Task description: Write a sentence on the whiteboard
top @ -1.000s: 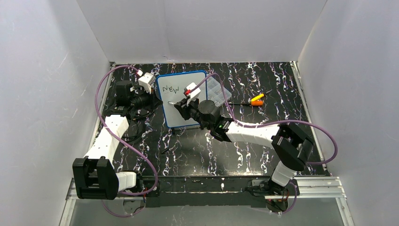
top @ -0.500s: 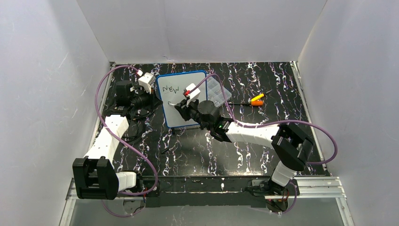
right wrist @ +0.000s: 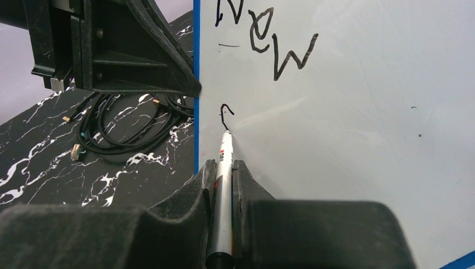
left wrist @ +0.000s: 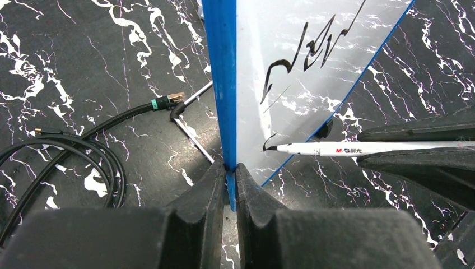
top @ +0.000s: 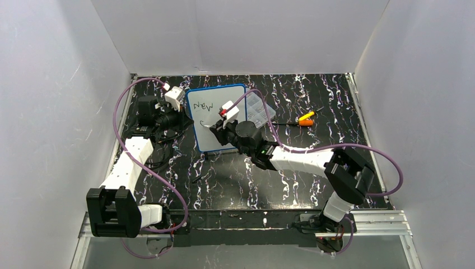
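Pen (right wrist: 225, 143) clamped in right claw (right wrist: 223, 164), tip on whiteboard (right wrist: 347, 123); left claw (left wrist: 231, 168) pinching its blue edge.

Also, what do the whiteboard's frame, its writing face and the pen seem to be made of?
Whiteboard frame: likely plastic, even matte blue. Face: glossy white coating, probably; it mirrors the marbled table. Pen: white plastic barrel, apparently, with printed lettering.

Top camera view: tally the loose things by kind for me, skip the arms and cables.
whiteboard: 1
pen: 1
clear compartment box: 1
small coloured items, too small to identify: 2 (yellow item, orange item)
small black item: 1
Total: 6
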Available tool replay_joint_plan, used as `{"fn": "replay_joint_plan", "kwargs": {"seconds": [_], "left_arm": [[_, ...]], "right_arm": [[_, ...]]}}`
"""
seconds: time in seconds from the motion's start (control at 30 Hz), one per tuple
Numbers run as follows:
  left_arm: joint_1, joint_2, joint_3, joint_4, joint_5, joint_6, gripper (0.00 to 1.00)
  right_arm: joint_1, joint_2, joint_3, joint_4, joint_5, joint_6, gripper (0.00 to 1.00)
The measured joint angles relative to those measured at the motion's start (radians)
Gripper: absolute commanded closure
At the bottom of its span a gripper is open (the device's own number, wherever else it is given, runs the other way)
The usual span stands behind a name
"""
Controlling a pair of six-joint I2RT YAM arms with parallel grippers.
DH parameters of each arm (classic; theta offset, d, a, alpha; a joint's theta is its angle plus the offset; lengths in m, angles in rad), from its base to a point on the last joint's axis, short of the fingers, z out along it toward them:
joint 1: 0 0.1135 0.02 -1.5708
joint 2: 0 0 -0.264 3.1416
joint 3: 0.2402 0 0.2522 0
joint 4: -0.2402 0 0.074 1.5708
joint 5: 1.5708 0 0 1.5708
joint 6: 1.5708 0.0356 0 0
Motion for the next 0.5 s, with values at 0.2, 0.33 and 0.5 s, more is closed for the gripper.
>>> {"fn": "replay_joint_plan", "kwargs": {"seconds": [0.2, 0.33, 0.5], "left_arm": [[0.0, 0.0, 0.0, 0.0, 0.0, 0.0, 1.0], [0.0, 0.0, 0.0, 0.0, 0.0, -0.001, 1.0], [0.0, 0.0, 0.0, 0.0, 0.0, -0.003, 1.0]], "right_arm": [[-0.001, -0.023, -0.002, -0.022, 0.008, 0.0, 0.99], [-0.001, -0.056, -0.002, -0.023, 0.005, 0.001, 0.99], [-0.002, -0.095, -0.002, -0.019, 0.006, 0.0, 0.99]]}}
